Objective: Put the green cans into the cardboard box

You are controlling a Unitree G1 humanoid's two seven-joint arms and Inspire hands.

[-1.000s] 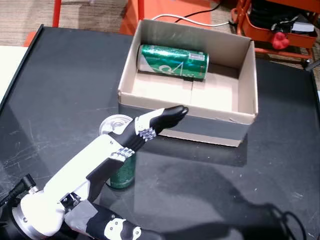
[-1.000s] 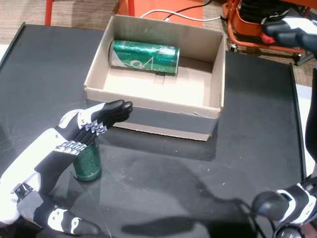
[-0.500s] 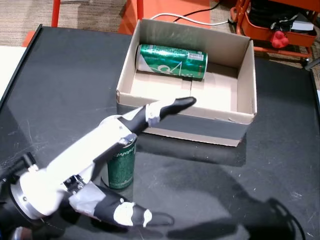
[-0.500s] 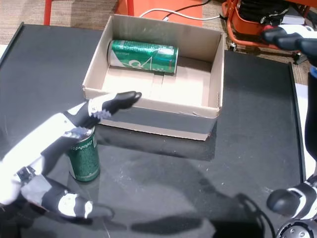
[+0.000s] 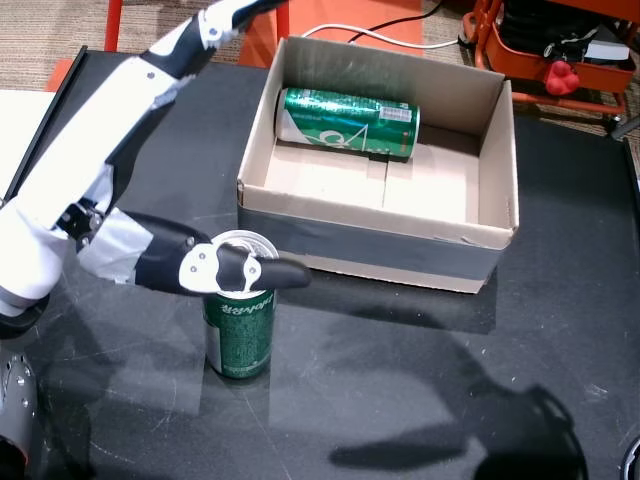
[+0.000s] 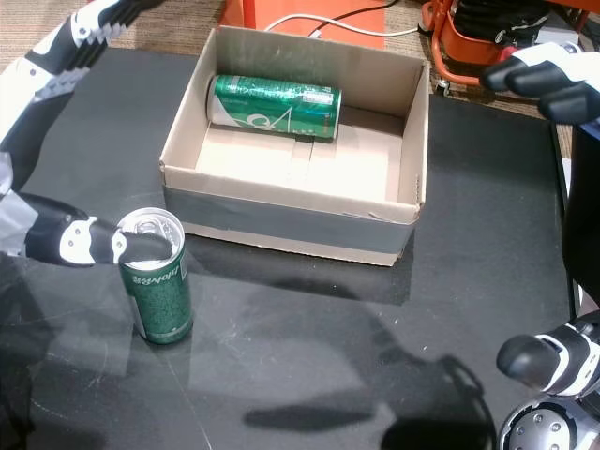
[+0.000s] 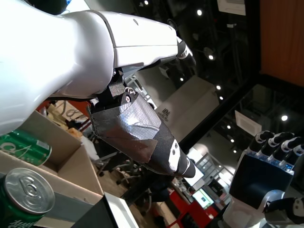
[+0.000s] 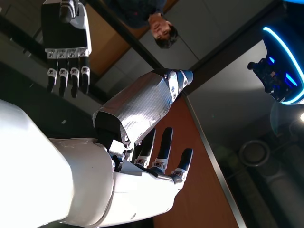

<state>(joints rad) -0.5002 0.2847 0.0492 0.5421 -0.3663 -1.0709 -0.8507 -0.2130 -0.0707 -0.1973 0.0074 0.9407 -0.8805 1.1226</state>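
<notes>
Materials and finishes: cans, box, tabletop, left hand

Upright green can (image 5: 240,335): glossy printed metal, bare silver lid; second green can (image 5: 346,123) alike, lying in the box. Cardboard box (image 5: 480,235): matt tan paperboard, smooth dark tape band on the near wall. Tabletop (image 5: 420,390): dark, semi-gloss, finely scratched, reflective. Left hand (image 5: 215,268): glossy white and black plastic shell, grey tape-like wrap on the thumb.

One green can (image 5: 346,122) lies on its side in my box (image 5: 497,190), against the far wall. Second can (image 5: 240,318) stands upright on the table, silver top up, just beside the box's near-left corner.
</notes>
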